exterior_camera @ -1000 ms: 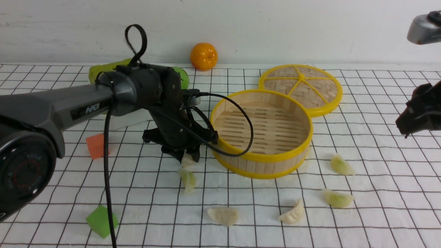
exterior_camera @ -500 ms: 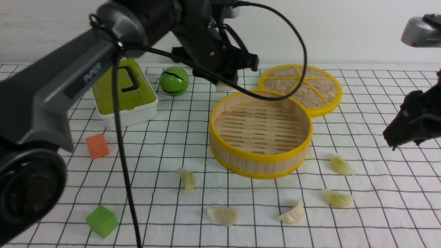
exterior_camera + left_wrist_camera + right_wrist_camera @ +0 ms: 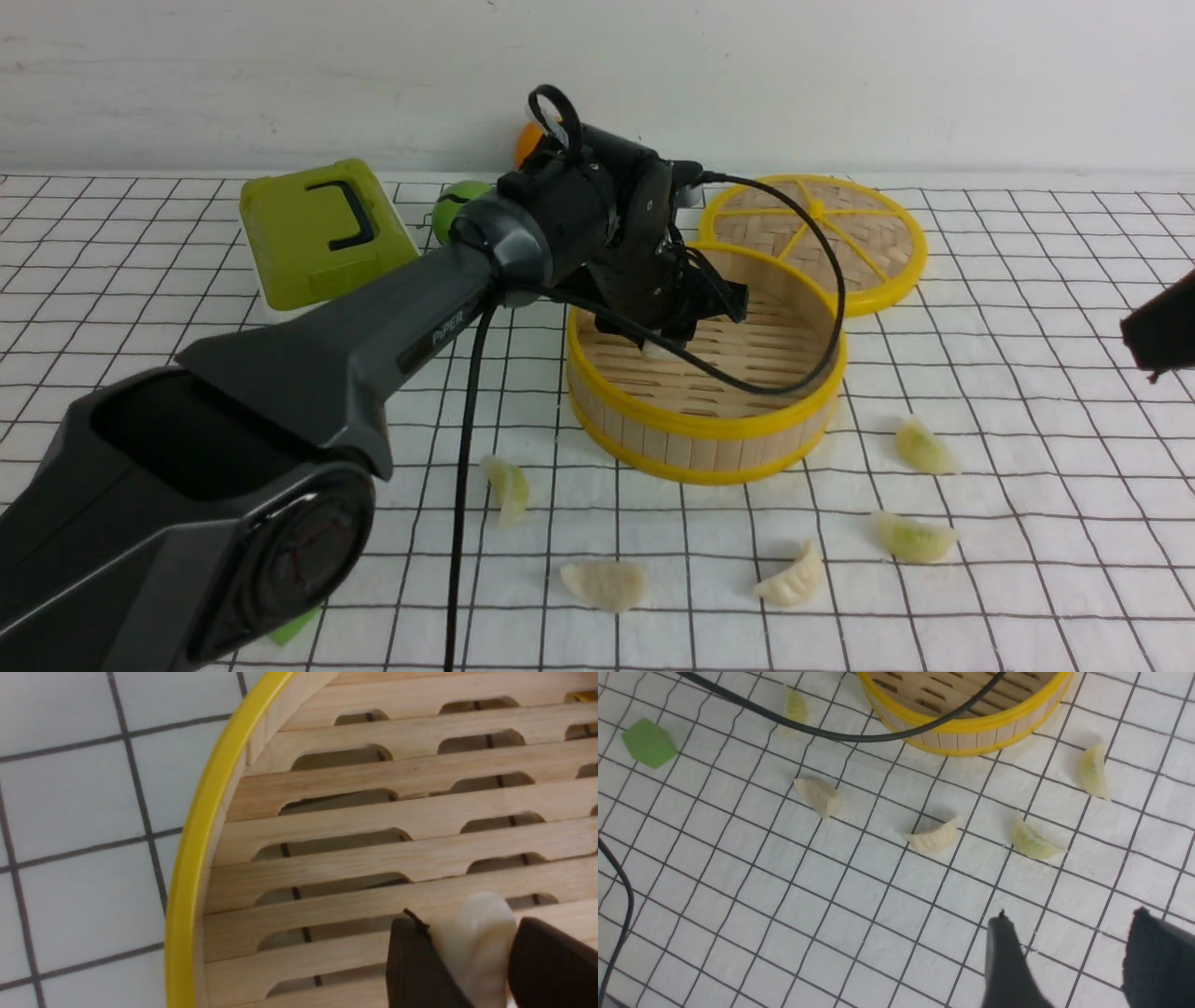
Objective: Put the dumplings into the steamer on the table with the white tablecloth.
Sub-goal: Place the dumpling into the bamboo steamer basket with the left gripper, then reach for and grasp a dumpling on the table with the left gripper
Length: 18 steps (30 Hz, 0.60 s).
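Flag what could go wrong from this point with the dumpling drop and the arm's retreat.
The left gripper pinches a cream dumpling low inside the steamer. When it lets go, the dumpling might bounce on the slats or cling to the gripper. The arm's black cable loops over the steamer, so pulling back could tug the basket and shift it.

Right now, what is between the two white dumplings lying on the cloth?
Nothing but bare cloth lies between one white dumpling and the other white dumpling; the right wrist view shows it clearly.
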Motion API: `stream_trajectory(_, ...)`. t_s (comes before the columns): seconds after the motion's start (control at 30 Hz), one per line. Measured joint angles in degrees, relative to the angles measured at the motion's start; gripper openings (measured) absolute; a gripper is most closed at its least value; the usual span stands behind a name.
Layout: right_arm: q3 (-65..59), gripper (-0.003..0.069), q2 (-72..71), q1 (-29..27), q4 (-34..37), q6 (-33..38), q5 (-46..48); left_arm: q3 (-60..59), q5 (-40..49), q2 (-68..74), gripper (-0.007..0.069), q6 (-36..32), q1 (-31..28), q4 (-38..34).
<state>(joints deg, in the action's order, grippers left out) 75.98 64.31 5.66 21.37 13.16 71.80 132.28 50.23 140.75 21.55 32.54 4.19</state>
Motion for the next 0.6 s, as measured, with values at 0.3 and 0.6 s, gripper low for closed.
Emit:
stream_trajectory(0.3,0.0,0.029,-0.41,0.01,0.57,0.35,0.17,1.4,2.48,-0.6,0.0481,1.48,0.0,2.06)
stream_trajectory(0.6,0.0,0.0253,-0.41,0.01,1.41,0.61,0.14,6.03,16.89,-12.36,0.0553,-2.8,0.0,5.76)
